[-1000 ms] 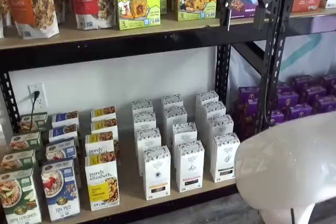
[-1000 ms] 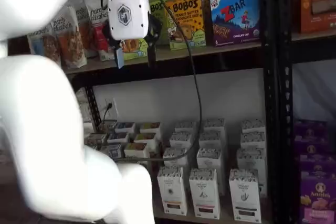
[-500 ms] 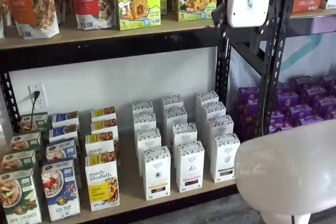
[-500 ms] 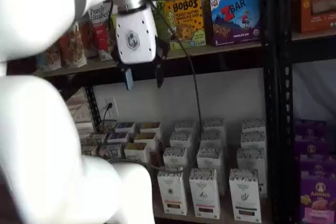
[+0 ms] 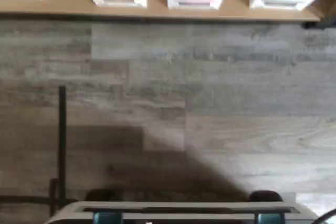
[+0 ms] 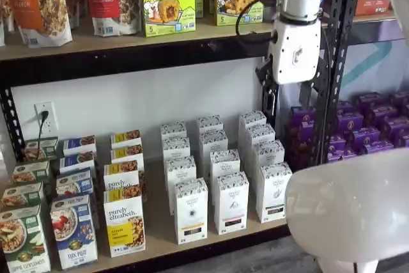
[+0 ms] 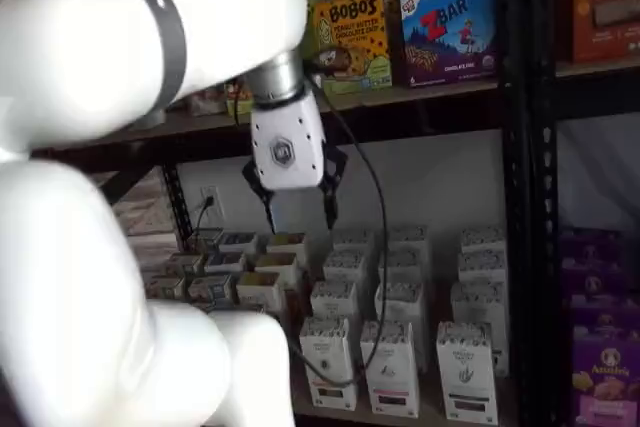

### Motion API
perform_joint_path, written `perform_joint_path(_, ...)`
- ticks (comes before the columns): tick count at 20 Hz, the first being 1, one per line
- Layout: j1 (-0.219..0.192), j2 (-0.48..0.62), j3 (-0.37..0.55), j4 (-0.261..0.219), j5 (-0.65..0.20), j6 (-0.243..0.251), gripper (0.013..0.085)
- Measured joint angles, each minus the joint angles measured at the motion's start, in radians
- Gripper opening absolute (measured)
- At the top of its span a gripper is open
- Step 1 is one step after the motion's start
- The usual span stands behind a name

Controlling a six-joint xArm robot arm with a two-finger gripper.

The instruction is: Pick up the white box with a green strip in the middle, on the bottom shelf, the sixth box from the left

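Jaws standing apart, empty, gripper (image 7: 298, 211) hanging above rows; the white box (image 6: 273, 191) sitting rightmost at front of the bottom shelf (image 6: 160, 225); risking clipping the identical neighbouring carton (image 6: 231, 201), rows being tight.

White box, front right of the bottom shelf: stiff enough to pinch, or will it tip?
The white box looks like a rigid carton, so it probably holds shape in a pinch. Tall and narrow, it may tip if nudged high. The pincer is open above the rows, not touching anything.
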Motion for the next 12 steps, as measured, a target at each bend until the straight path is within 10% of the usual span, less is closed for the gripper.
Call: perform_joint_path(12, -0.084, 0.174, 0.211, -0.014, -0.401, -0.078, 0.085)
